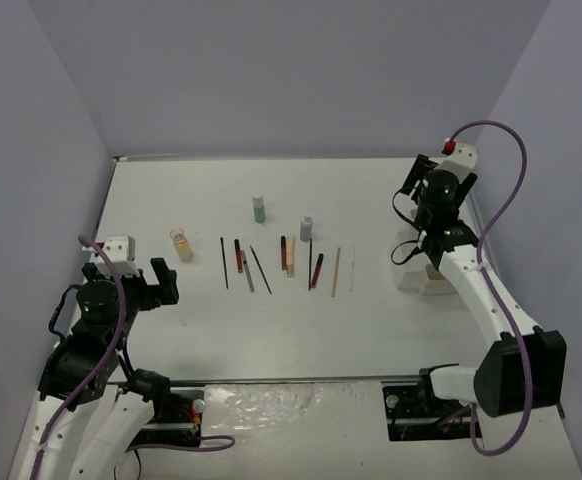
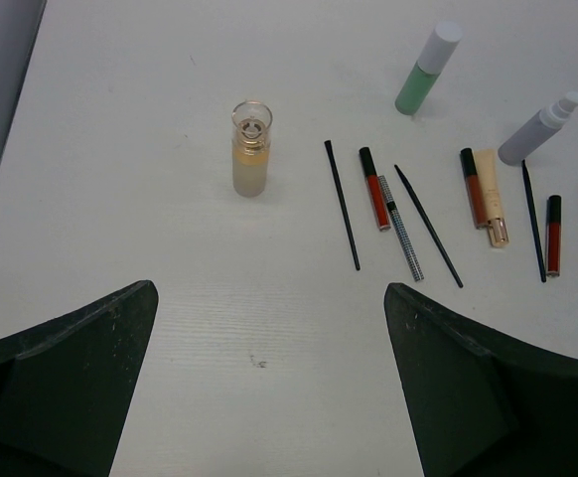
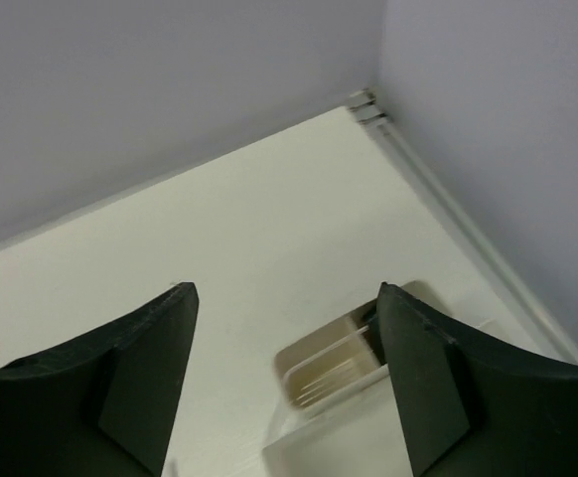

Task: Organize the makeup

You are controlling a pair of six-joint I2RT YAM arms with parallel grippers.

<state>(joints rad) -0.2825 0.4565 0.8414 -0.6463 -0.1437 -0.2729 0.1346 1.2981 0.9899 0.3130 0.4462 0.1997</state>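
Makeup sits mid-tabletop [image 1: 271, 340]. The beige bottle [image 2: 251, 149] stands upright, straight ahead of the left claw [image 2: 269, 298], which is spread wide and empty and looks the nearer one. The green bottle [image 2: 428, 70] and grey bottle [image 2: 542, 124] stand upper right. Below them the sticks [image 2: 343, 206] lie in a row, long axes pointing away from that claw. The right claw [image 3: 284, 293], also spread and empty, hangs over the tray [image 3: 349, 417]; its contents are unclear.
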